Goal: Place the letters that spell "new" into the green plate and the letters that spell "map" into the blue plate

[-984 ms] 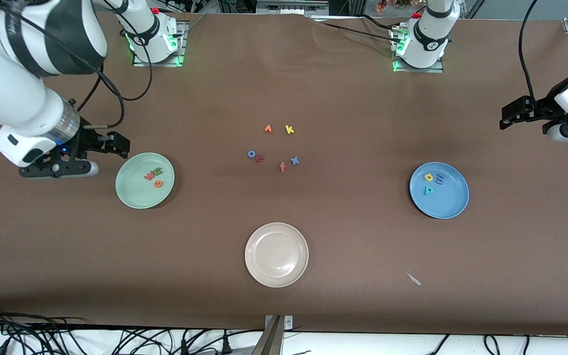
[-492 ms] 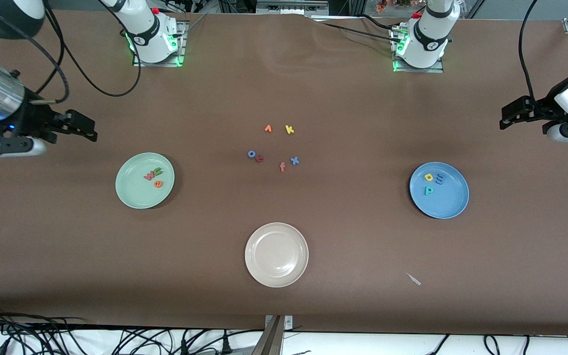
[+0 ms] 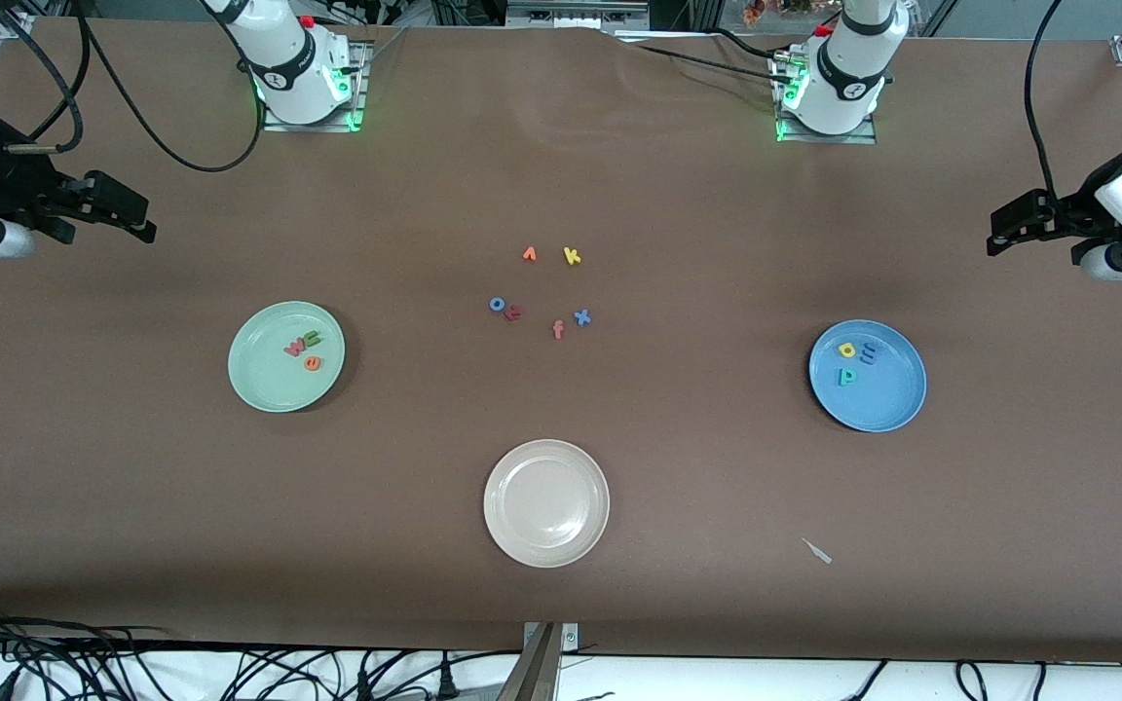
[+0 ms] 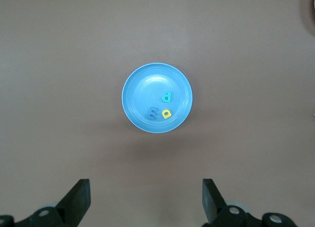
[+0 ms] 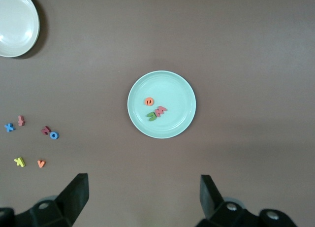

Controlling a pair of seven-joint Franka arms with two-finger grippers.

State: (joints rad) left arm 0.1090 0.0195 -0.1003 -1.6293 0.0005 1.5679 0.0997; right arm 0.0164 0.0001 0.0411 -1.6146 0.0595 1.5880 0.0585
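Observation:
The green plate (image 3: pixel 274 385) (image 5: pixel 173 89) holds a pinkish-red w (image 3: pixel 295 346), a green n (image 3: pixel 312 340) and an orange e (image 3: pixel 312 363). In the blue plate (image 3: pixel 887 394) (image 4: pixel 142 89) lie a yellow a (image 3: pixel 847 350), a blue m (image 3: pixel 867 354) and a teal p (image 3: pixel 845 376). My right gripper (image 3: pixel 128 209) (image 5: pixel 144 195) hangs open and empty over bare table at the right arm's end, apart from the green plate. Open and empty too, my left gripper (image 3: pixel 1009 226) (image 4: pixel 146 197) waits over the table's left-arm end, clear of the blue plate.
A beige-white plate (image 3: pixel 546 502) sits empty near the front camera. Loose letters lie mid-table: an orange wedge (image 3: pixel 529 254), a yellow k (image 3: pixel 572 256), a blue o (image 3: pixel 497 304), a red f (image 3: pixel 558 330), a blue x (image 3: pixel 581 316). A small pale scrap (image 3: pixel 817 551) lies near the front edge.
My right arm has drawn up and away from beside the green plate toward the table's right-arm end. The left arm and all letters have stayed put.

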